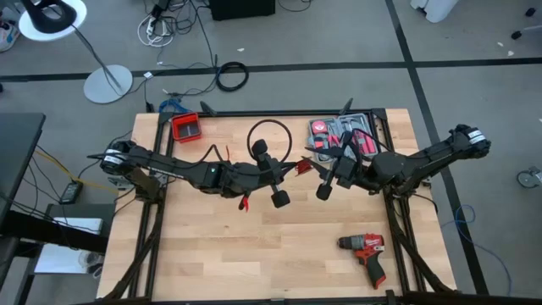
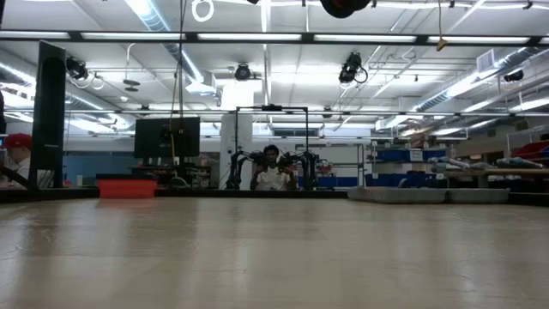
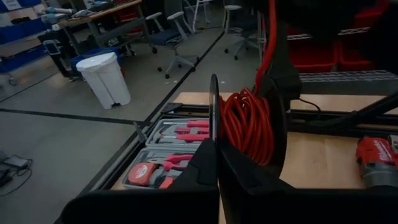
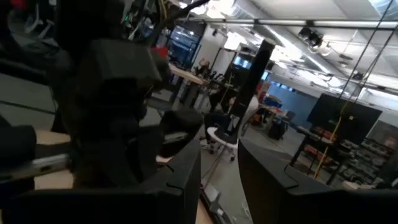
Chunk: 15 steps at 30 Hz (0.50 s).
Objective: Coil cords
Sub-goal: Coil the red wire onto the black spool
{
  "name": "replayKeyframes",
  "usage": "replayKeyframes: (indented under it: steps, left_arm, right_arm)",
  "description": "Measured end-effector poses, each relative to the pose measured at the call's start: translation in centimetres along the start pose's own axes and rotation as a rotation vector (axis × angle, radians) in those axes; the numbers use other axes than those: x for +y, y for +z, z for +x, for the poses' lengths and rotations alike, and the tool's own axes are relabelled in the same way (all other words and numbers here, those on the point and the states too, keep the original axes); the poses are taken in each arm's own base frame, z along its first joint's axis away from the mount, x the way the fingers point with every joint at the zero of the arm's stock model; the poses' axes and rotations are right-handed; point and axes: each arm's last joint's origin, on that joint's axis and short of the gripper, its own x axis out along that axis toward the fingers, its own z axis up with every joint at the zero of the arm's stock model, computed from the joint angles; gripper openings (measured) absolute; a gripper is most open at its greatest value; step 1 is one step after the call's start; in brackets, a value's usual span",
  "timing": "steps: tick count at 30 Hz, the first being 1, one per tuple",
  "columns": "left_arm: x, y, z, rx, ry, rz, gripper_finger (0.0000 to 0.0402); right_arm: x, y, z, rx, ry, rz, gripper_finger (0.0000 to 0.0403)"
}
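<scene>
Above the table's middle, the cords (image 3: pixel 249 124) hang vertically, coiled.

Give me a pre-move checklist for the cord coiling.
1. Left end effector shut on a strand of the cords: ok.
2. Right end effector fingers apart, nothing seen between them: ok.
3. Cords' wound loops secured at the right arm: cannot tell.
4. Clip end wound in: not ok, it dangles by the left arm.
5. Drill away from both arms: ok.

A robotics lab: wooden workbench (image 1: pixel 279 254); open tool case (image 1: pixel 339 134); ceiling strip lights (image 2: pixel 257 36); monitors (image 2: pixel 167 136); storage shelving (image 2: pixel 412 163)
</scene>
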Motion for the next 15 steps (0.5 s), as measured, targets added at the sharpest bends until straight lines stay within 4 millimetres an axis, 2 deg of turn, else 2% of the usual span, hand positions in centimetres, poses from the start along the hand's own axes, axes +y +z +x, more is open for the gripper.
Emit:
replayKeyframes:
  steps: [6, 15]
  left_arm:
    - [0.0, 0.3, 0.0, -0.025, 0.002, -0.006, 0.0000]
    - [0.2, 0.2, 0.1, -0.025, 0.055, 0.000, 0.0000]
  right_arm:
    - [0.9, -1.0, 0.2, 0.063, 0.041, 0.027, 0.0105]
    - [2.5, -1.8, 1.2, 0.068, 0.069, 0.025, 0.0105]
